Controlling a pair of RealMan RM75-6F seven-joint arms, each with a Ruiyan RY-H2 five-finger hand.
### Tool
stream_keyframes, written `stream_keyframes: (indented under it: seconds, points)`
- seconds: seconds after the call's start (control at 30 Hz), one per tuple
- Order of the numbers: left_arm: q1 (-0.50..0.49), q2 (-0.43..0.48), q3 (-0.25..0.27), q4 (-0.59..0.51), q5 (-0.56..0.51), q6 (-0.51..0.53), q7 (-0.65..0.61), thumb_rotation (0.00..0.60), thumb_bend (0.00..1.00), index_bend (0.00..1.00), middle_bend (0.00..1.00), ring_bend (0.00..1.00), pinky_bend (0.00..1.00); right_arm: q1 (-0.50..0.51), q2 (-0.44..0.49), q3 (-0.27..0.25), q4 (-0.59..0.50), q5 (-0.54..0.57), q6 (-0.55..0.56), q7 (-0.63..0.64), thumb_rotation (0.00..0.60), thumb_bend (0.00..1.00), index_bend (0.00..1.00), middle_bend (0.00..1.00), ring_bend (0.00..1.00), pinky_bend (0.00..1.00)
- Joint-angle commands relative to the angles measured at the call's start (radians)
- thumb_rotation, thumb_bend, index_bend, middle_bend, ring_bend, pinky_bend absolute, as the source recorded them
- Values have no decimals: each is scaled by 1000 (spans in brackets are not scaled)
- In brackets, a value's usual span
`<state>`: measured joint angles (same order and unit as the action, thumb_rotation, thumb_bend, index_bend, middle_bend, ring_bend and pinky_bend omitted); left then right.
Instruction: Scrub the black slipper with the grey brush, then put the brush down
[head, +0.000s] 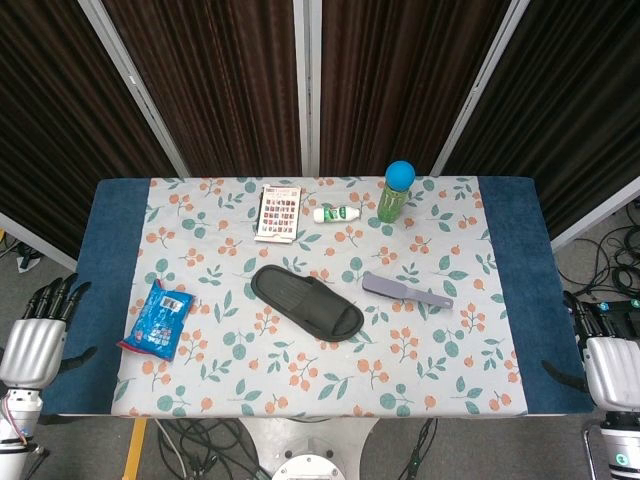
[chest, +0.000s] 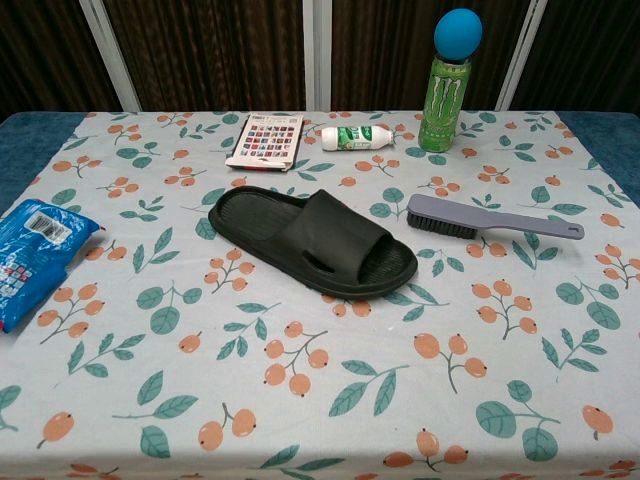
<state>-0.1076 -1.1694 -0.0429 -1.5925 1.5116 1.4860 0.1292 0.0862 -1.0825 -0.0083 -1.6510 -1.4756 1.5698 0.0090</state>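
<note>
The black slipper (head: 306, 302) is lying near the middle of the table (head: 510, 280), and the grey brush (head: 405, 290) is resting just beside it toward the right edge, not touching it. The left hand (head: 38, 335) is hanging released off the left edge, holding nothing. The right hand (head: 610, 355) is waiting off the right edge, empty; I cannot tell how its fingers are lying.

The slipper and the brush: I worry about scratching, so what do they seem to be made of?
The black slipper looks like moulded foam or rubber in one piece: matte, with soft rounded edges and no seams. The grey brush seems to be hard plastic, with a smooth, slightly glossy handle; its dark bristles are probably synthetic, though they are too small to tell. Both lie on the printed tablecloth.
</note>
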Motion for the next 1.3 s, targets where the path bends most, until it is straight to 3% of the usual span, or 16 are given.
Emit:
stream_keyframes:
  seconds: [0.03,0.4,0.7,0.9,1.07,1.3]
  points:
    - [2,-2,2,4,0,1,-4,600,40,154,143,51,130,3,3,8,-3,-6,-6,-6,600,0,29,185,134,285]
    - [3,-17,5,30,1,2,-25,600,39,154,143,51,130,44,9,44,-36,21,-102,-56,600,0,29,180,137,284]
    - [7,-20,8,45,9,10,-48,600,40,154,143,51,130,247,-86,130,6,192,-428,-204,600,0,41,207,146,284]
    - [10,-26,11,58,4,8,-63,600,40,154,143,51,130,382,-211,168,129,324,-623,-277,600,0,221,306,212,335]
    - [6,-24,5,55,2,7,-66,600,40,154,143,51,130,475,-301,184,213,463,-753,-340,600,0,315,353,261,383]
    - [10,-25,6,73,-6,4,-82,600,40,154,142,51,130,546,-372,185,287,550,-817,-371,600,0,389,406,311,410]
